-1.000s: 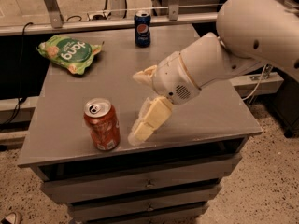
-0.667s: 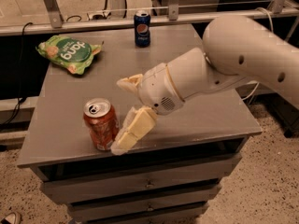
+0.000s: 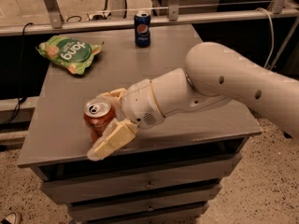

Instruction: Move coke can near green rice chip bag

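- Your claw (image 3: 97, 125) sits at the near-left part of the grey counter (image 3: 187, 55), reached in from the right on the white arm (image 3: 219, 83).
- Claw spread wide: one cream finger (image 3: 113, 94) on the far side of the red-orange coke can with silver top (image 3: 98, 115), the other (image 3: 112, 140) on its near side, the can between them.
- You cannot tell whether either finger presses on the can.
- Can upright, close to the counter's near edge.
- Flat crinkled green rice chip bag (image 3: 70, 54) lies at the far-left corner, well apart from the can.
- Dark blue Pepsi can (image 3: 142, 28) upright at the far edge, near the middle.
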Motion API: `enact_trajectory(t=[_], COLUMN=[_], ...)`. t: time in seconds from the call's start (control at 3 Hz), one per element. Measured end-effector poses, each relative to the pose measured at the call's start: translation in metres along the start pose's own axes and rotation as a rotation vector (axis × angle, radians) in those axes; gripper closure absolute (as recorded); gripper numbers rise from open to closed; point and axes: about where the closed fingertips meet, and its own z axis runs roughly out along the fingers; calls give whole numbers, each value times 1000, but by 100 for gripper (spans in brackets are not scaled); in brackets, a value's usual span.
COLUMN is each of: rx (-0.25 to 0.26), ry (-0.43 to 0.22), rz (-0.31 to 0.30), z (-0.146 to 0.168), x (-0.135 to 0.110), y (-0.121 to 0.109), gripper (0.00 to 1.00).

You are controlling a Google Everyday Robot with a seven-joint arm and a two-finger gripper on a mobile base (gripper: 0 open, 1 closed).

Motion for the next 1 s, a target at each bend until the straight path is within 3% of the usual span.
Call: enact_trajectory(t=[0.33,0.67,1.0], rx=[17,78,159], ry=[-13,-36,-56], rz=[18,43,39], z=[4,-11,-48], x=[1,-4,-16], y=[-7,-28,-49], gripper=[40,64,87])
